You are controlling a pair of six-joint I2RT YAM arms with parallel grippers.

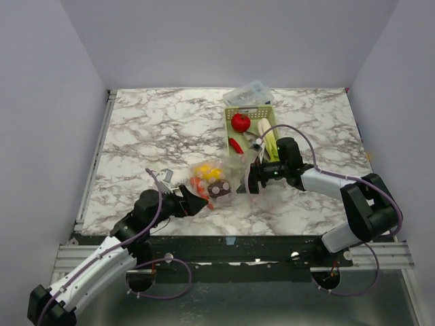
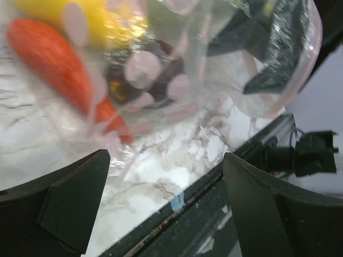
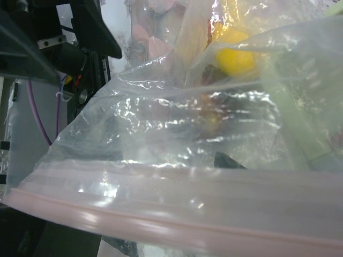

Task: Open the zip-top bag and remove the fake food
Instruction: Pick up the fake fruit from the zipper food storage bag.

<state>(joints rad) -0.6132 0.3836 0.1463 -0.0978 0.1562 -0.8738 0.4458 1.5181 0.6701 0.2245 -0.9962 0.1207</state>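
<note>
Your zip-top bag (image 1: 221, 178) sits crumpled toward 6 o'clock on the marble table (image 1: 149, 136), clear and crinkly, bulging around a yellow lemon (image 1: 208, 170), an orange carrot (image 1: 196, 185) and a dark purple beet (image 1: 219, 189). You cannot tell whether its pinkish zip strip (image 3: 161, 217) is sealed. At 1 o'clock from the bag, the red round fruit (image 1: 240, 122), red chili (image 1: 236, 145) and pale green leek (image 1: 270, 142) lie in the basket (image 1: 228, 115).

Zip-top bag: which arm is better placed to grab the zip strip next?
Right, probably. The pink zip strip runs across the right wrist view, close before the right gripper. The left gripper stands open at the zip-top bag's left side, facing the carrot, with no strip in its view.
</note>
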